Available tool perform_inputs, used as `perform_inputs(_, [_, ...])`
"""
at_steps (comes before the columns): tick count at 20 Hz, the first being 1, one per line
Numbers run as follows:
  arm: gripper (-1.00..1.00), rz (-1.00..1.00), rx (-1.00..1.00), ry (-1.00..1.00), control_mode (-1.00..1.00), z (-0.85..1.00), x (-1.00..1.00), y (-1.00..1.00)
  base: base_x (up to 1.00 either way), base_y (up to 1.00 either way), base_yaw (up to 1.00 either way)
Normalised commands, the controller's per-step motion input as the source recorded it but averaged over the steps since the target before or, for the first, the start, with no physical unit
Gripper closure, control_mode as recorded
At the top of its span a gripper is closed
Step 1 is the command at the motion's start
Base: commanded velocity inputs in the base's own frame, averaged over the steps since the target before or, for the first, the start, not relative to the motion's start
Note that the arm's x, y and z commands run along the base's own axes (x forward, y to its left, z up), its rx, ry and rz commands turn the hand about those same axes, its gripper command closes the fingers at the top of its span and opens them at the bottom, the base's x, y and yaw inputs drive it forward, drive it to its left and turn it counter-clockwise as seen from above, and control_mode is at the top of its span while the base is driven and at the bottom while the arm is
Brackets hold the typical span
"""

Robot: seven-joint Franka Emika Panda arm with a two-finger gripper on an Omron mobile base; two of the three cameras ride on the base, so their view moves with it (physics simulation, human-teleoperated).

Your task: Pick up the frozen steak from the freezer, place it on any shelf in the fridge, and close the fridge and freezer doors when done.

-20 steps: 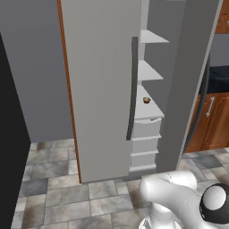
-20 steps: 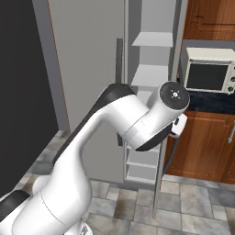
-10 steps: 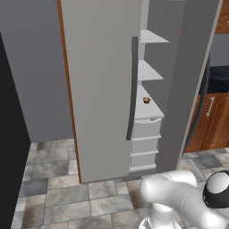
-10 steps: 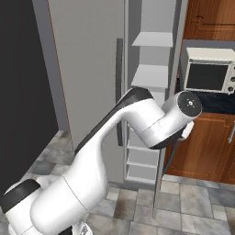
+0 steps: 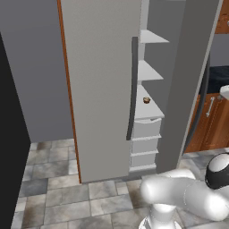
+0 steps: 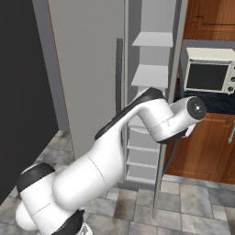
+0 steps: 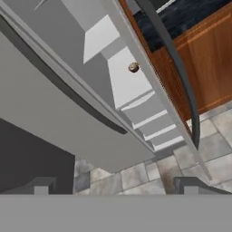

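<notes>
The left door (image 5: 100, 85) stands closed, or nearly so, its dark bar handle (image 5: 132, 89) running down its right edge. The right door (image 5: 190, 76) is swung open and seen edge-on, with its curved dark handle (image 7: 179, 68) facing the wooden cabinets (image 6: 202, 147). Between the two doors the open compartment shows white shelves (image 5: 150, 71) above a stack of drawers (image 5: 145, 145).

A small round brown item, likely the steak (image 5: 146, 100), lies on the lowest shelf, just above the drawers, about midway between that shelf's front and back. In the hand view the steak (image 7: 133, 67) sits close to the shelf's right edge, next to the open door.

The gripper (image 7: 115, 186) hangs to the right of the open compartment, well apart from the shelves and the steak. Its fingers (image 7: 41, 185) are spread wide with nothing between them.

A microwave (image 6: 209, 75) sits on the dark counter (image 6: 209, 103) to the right of the open door. The floor (image 5: 53, 188) is grey stone tile.
</notes>
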Motion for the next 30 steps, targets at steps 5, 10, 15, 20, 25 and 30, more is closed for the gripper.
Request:
perform_inputs(5, [-1.00,0.00,0.05,-0.07,-1.00,-0.20,0.40,-0.45,0.00,0.00,0.00])
perform_inputs(10, [-1.00,0.00,0.03,-0.02,-1.00,-0.09,0.30,-0.45,0.00,0.00,0.00])
perform_inputs(15, [-1.00,0.00,0.00,-0.01,-1.00,-0.29,0.28,-0.05,0.00,0.00,0.00])
perform_inputs(20, [-1.00,0.00,0.00,-0.05,-1.00,-0.30,0.48,-0.07,0.00,0.00,0.00])
perform_inputs(25, [-1.00,0.00,0.00,-0.04,-1.00,-0.15,0.39,-0.19,0.00,0.00,0.00])
perform_inputs(30, [-1.00,0.00,0.00,0.00,-1.00,-0.07,0.24,-0.25,0.00,0.00,0.00])
